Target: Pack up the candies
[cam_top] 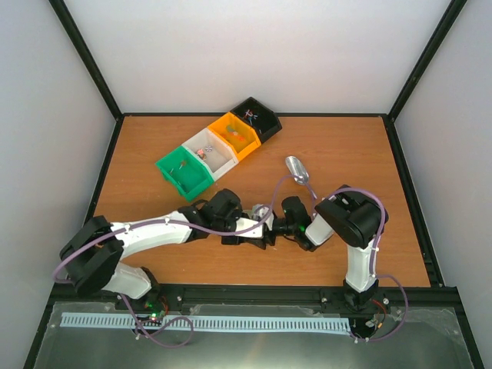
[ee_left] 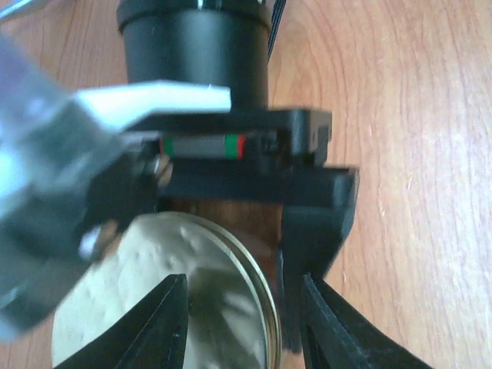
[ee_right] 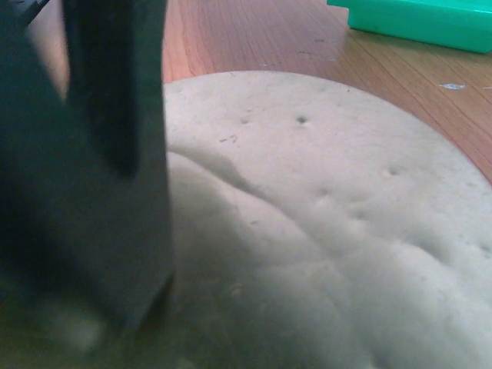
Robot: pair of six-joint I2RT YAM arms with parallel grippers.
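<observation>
The candies are tiny wrapped sweets lying in a diagonal row of bins at the back. A round lid with a gold rim and a pale dimpled face sits mid-table, where both grippers meet. My left gripper is open, one finger over the lid's face and the other outside its rim. My right gripper faces it from the other side, jaws wide on either side of the lid. Whether they press on the lid does not show. One dark finger of it shows in the right wrist view.
Green, white, orange and black bins stand side by side at the back left. A shiny metal scoop lies just behind the right arm. The green bin is close behind the lid.
</observation>
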